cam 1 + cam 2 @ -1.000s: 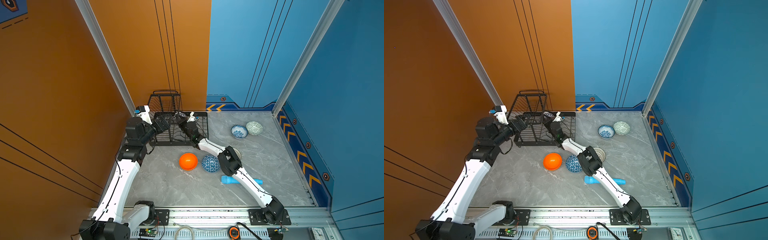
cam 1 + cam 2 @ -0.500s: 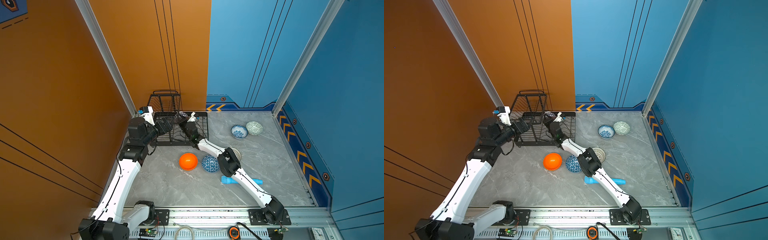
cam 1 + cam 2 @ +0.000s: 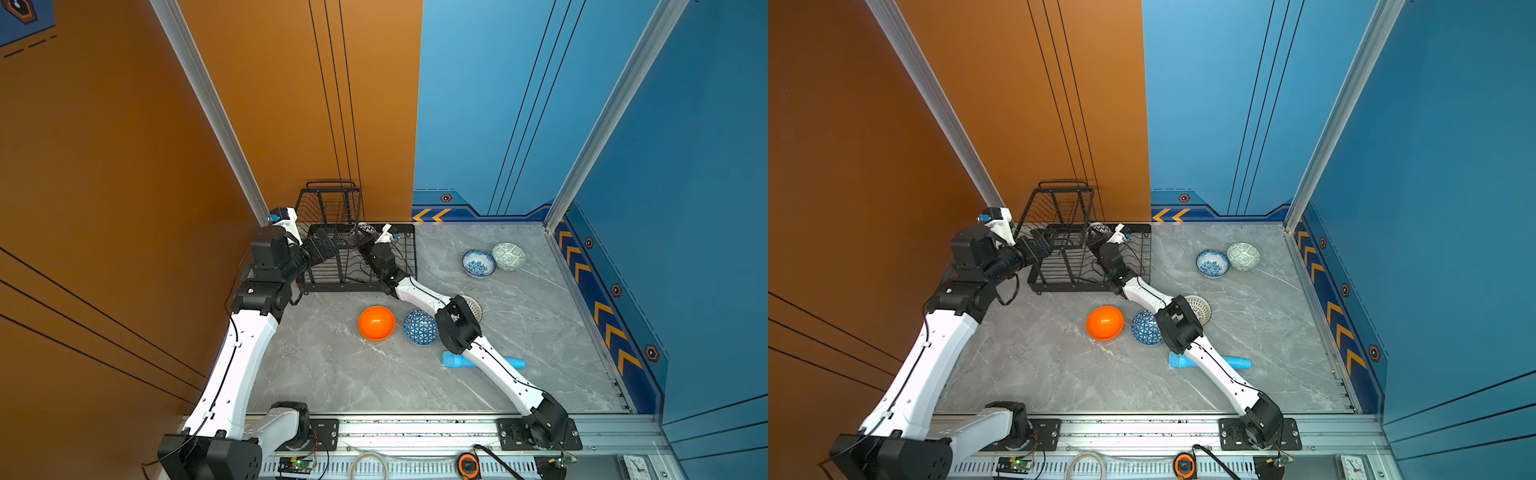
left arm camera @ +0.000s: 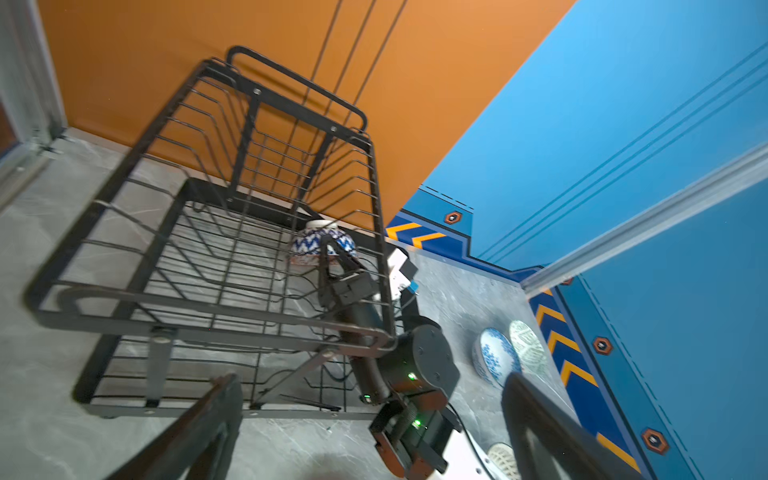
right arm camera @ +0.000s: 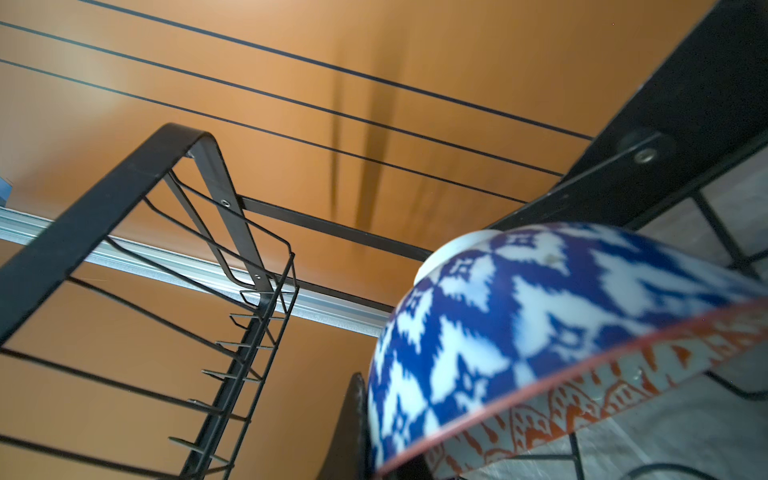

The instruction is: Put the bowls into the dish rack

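The black wire dish rack (image 3: 332, 287) (image 3: 1067, 287) stands at the far left against the orange wall. My right gripper (image 3: 365, 240) (image 4: 332, 259) (image 5: 374, 449) is shut on the rim of a bowl (image 3: 365, 229) (image 4: 307, 244) (image 5: 540, 316), blue-and-white outside and orange-and-white inside, tipped foot-up over the middle of the lower tray's back edge. My left gripper (image 3: 323, 250) (image 4: 370, 386) hangs open and empty at the rack's left front. On the floor lie the glossy orange bowl (image 3: 376, 323), the blue triangle bowl (image 3: 420, 327), the dotted bowl (image 3: 474, 306) half behind my right arm, the floral bowl (image 3: 478, 262) and the pale green bowl (image 3: 508, 256).
A light blue cylinder (image 3: 453, 360) lies under my right forearm near the front. The raised basket (image 4: 291, 137) overhangs the tray's back left. Orange wall behind the rack, blue wall (image 3: 665, 208) along the right side, metal rail (image 3: 415, 428) at the front edge.
The left arm has shifted slightly beside the rack. My right gripper and its bowl stay at the middle of the rack's back edge.
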